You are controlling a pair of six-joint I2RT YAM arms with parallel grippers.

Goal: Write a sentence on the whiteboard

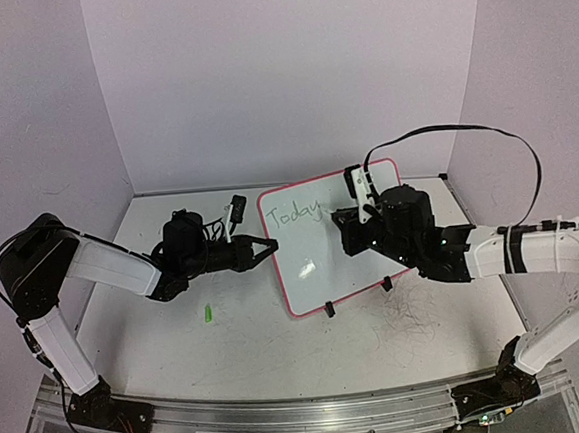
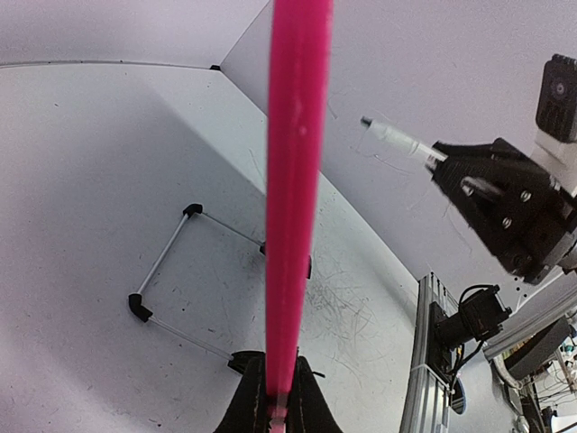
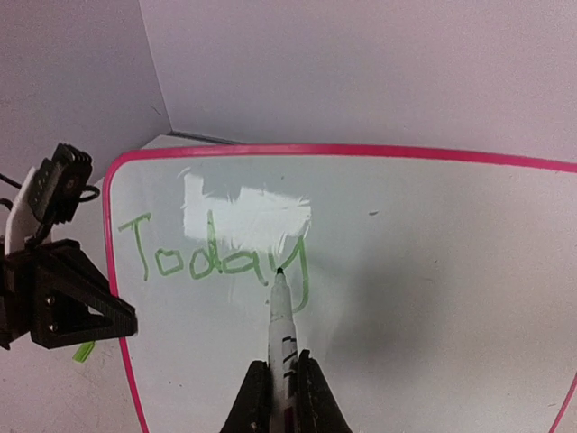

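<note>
**Board braced from the left, marker at the end of the first word**

The whiteboard (image 1: 323, 264) stands tilted on its black clip feet (image 1: 329, 310) at the middle of the bench (image 1: 281, 363), with its face toward the arms. The left gripper (image 1: 270, 246) is clenched on the pink rim (image 2: 293, 180) at the board's left edge, judged to be a brace against writing pressure. The right gripper (image 3: 281, 377) is clenched around a white marker (image 3: 281, 320), barrel between the fingers and tip pointing forward, which leaves the stroke open to the wrist view. The tip sits near the tail of the "y" but is held off the board. The sentence (image 3: 216, 257) reads only "Today", in green, near the upper left corner. Most of the board face is blank, so the task is judged to be at an early stage. A small green piece (image 1: 208, 312), possibly the marker's cap, lies on the bench apart from the board.
</note>
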